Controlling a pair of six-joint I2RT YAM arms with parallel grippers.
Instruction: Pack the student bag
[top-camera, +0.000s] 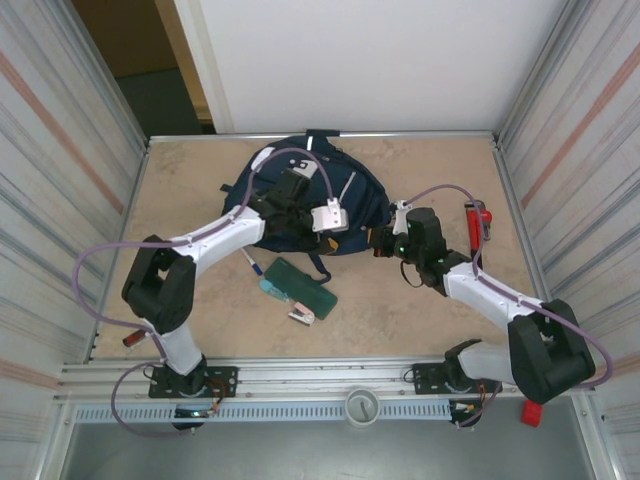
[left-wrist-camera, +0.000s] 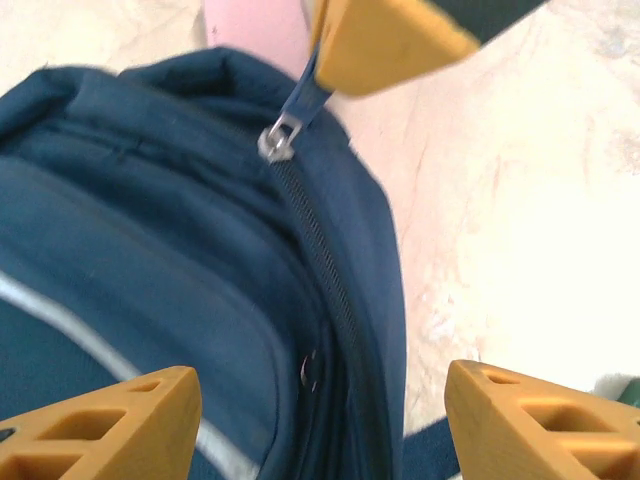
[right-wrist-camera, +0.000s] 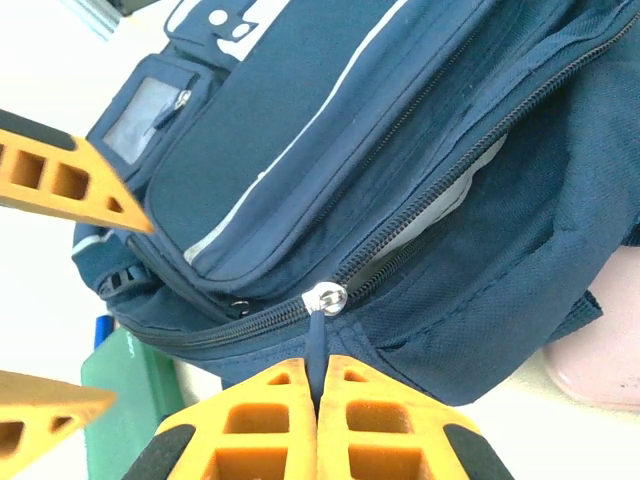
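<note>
The student bag (top-camera: 365, 205), navy with a light stripe, lies at the back middle of the table. My right gripper (right-wrist-camera: 318, 365) is shut on the dark cord pull of the main zip, just below the silver slider (right-wrist-camera: 326, 298). To the right of the slider the zip gapes a little, with pale lining showing. My left gripper (left-wrist-camera: 320, 420) stands open over the bag's (left-wrist-camera: 150, 230) edge, its orange fingers (right-wrist-camera: 70, 180) wide apart on either side of the bag's corner, holding nothing. The slider (left-wrist-camera: 278, 138) hangs from the right finger at the top of the left wrist view.
A green case (top-camera: 300, 285) lies in front of the bag, with a pen (top-camera: 252, 265) to its left. A red tool (top-camera: 480, 220) lies at the right. A pale pink thing (right-wrist-camera: 600, 365) sits against the bag. Metal walls close in both sides.
</note>
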